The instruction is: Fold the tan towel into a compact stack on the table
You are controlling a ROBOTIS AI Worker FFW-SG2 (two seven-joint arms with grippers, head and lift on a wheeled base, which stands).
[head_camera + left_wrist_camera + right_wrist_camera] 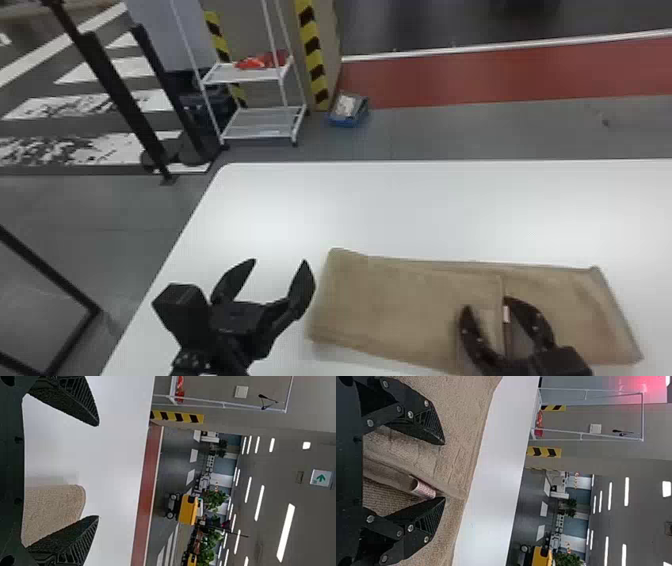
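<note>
The white worktop [400, 210] stretches away in front of me, its rounded far corner on the left, and the tan towel [400, 300] lies on the near part of it, towards the right. It's in a long, flat fold, with one layer's edge running across its right half and a small pale tag [424, 490] poking up at that edge. The right tool [486, 302] is over the towel, fingers spread to either side of the edge, gripping nothing. The left tool [280, 261] sits just off the towel's left end, wide apart and empty.

Past the worktop there's a white rack [245, 75] with something red [252, 62] on its upper shelf, striped yellow-and-black edging [312, 50] near it, and a blue box [350, 120] on the grey floor. A red band [500, 75] crosses the floor. Deeper in the room I can see a yellow cart [188, 509], green plants [216, 499] and rows of ceiling lights [286, 532].
</note>
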